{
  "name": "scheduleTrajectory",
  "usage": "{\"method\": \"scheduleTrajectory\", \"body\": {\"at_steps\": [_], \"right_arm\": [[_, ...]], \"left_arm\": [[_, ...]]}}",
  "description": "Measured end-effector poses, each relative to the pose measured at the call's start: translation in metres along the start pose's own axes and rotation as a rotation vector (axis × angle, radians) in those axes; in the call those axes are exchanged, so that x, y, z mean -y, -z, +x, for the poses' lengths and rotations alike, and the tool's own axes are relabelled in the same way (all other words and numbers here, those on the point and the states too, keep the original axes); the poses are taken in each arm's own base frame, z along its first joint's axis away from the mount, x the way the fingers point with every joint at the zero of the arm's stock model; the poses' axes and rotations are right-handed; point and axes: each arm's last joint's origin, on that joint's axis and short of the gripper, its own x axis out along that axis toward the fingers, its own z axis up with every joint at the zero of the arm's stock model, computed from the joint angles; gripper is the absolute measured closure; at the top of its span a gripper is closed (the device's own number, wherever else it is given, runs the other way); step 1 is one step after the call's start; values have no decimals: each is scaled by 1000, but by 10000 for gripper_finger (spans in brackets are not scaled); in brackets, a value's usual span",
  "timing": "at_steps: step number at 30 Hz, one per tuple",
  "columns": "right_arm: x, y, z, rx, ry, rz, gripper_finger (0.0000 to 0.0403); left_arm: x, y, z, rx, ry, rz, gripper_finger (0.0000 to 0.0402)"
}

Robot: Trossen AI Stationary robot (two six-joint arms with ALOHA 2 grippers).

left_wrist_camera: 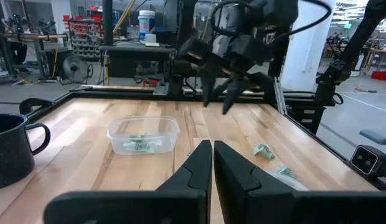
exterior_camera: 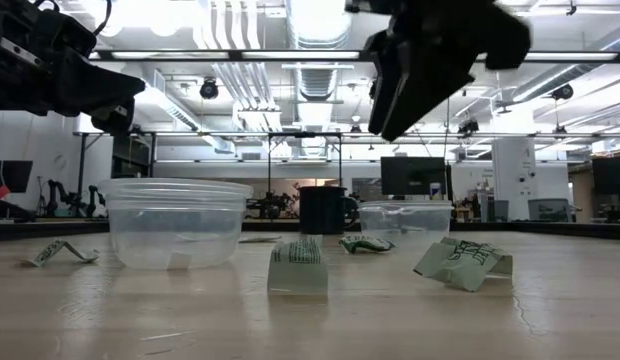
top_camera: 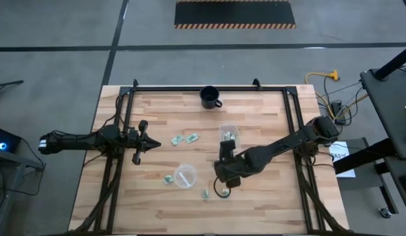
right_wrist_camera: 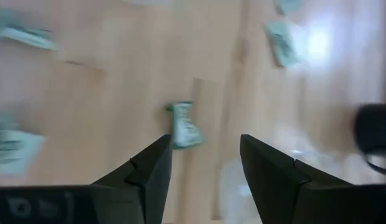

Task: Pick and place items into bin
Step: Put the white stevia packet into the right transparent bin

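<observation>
dark fingers (right_wrist_camera: pixel 149 180) of the right gripper (right_wrist_camera: pixel 202 165) are standing apart, empty, over a green-white packet (right_wrist_camera: pixel 183 126); the left wrist view is showing packets, seemingly several, inside the clear bin (left_wrist_camera: pixel 143 134). left gripper (left_wrist_camera: pixel 212 163) is waiting closed.

A wooden tabletop (top_camera: pixel 157 203) in a black frame, seen from straight above. The left arm lies along the left side, its fingers (top_camera: pixel 152 142) pressed together; just past their tips lie two green-white packets (top_camera: pixel 184 139). The right arm reaches in from the right edge, its gripper (top_camera: pixel 224 187) near the tabletop's middle, fingers not clearly seen. Beside them sits a clear round bin (top_camera: pixel 184 176), with a packet (top_camera: pixel 168 179) at its left side and another (top_camera: pixel 205 194) close by. Behind the gripper stands a second clear bin (top_camera: pixel 228 133) holding packets, and farther off a black mug (top_camera: pixel 209 97).
</observation>
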Motion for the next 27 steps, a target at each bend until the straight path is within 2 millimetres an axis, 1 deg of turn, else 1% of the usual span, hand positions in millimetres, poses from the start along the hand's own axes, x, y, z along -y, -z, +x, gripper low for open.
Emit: {"method": "scheduleTrajectory", "body": {"at_steps": [5,8,11,17,19,24,27], "right_arm": [[-10,-3,-6,15,-137,-7,225],[-15,-3,-8,15,-190,12,226],[-18,-4,-9,22,-223,32,227],[-25,-4,-12,27,-266,19,228],[-28,-3,-13,28,-290,-3,229],[-41,-4,-18,57,-449,-88,230],[-48,-4,-22,83,-469,-159,232]], "left_arm": [[0,0,0,0,0,0,402],[0,0,0,0,0,0,402],[0,0,0,0,0,0,402],[0,0,0,0,0,0,402],[0,0,0,0,0,0,402],[0,0,0,0,0,0,402],[0,0,0,0,0,0,402]]}}
